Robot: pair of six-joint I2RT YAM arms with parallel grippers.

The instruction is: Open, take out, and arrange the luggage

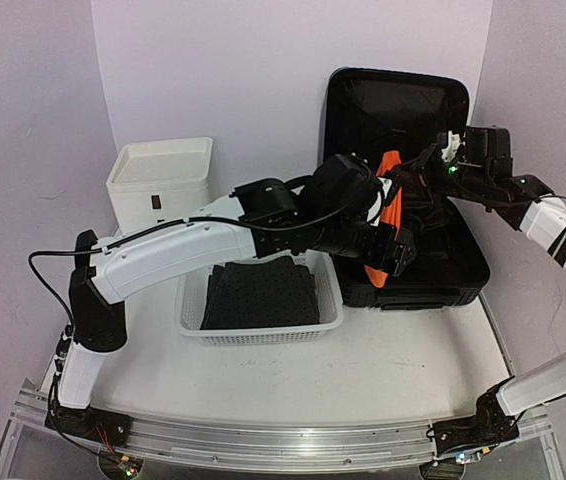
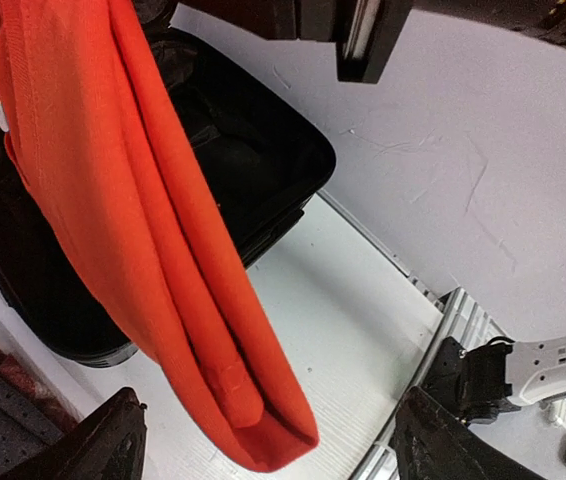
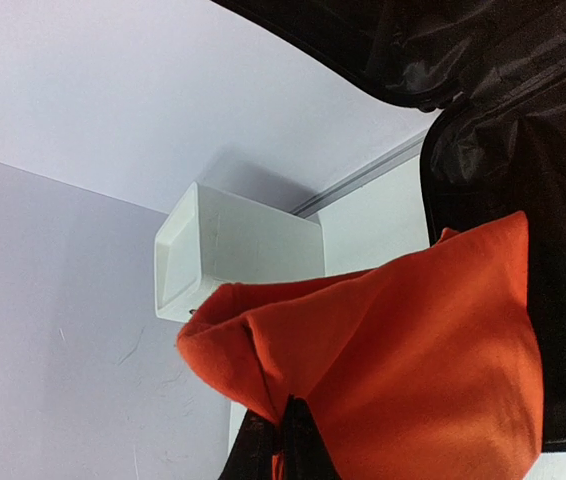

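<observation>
While right pincer [image 3: 287, 432] pinches orange cloth [image 2: 133, 200] over luggage [image 1: 418, 100], left pincer [image 2: 273, 440] gapes — basket [image 1: 263, 333] near.

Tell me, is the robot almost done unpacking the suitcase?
Partway. The suitcase is already open, and dark folded things lie in the basket. Right now the right tool holds an orange cloth up over the suitcase, the left tool open around its hanging end. It still needs putting down.
</observation>
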